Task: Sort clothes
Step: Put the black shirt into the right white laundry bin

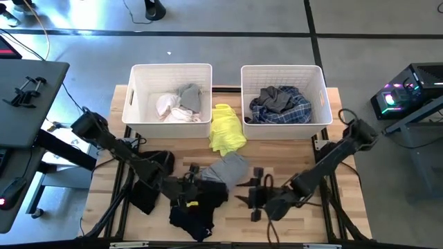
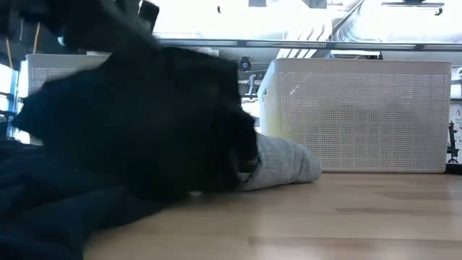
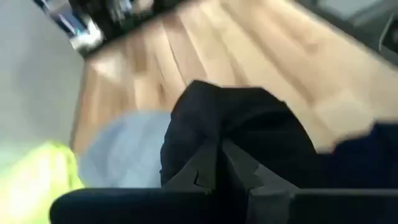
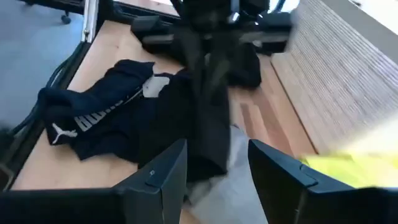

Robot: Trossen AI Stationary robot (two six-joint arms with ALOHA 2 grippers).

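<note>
two bins (image 1: 171,75) stood side by side at the table's (image 1: 291,155) far edge, clothes in each. one garment (image 1: 226,128) lay on the table between the bins, just in front. another garment (image 1: 228,167) lay nearer the front, touching a pile of clothes (image 1: 197,207) at front left-centre. left gripper (image 1: 185,185) sat over that pile, right gripper (image 1: 255,195) to the right of it.

Wood table (image 1: 304,155). Two white bins at its far edge, side by side: left bin (image 1: 171,72), right bin (image 1: 282,72). Lit computer case (image 1: 408,93) off right.
</note>
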